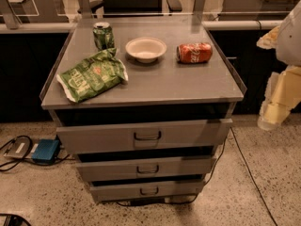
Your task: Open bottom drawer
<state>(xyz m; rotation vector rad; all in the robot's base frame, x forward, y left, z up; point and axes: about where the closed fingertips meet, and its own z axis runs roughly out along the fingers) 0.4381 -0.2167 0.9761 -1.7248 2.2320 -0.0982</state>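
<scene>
Camera view: bottom drawer [117,191] is the lowest of three cabinet fronts, just above the floor. Pincer [272,117] hangs right of the worktop [188,84], well apart from the drawer, holding nothing visible; how open, cannot tell.

Right of bottom drawer [149,190] — pincer [269,119]

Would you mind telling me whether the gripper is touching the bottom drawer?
Apart. The camera view shows the gripper at the right edge, beside the cabinet, with bare floor between it and the bottom drawer.
</scene>
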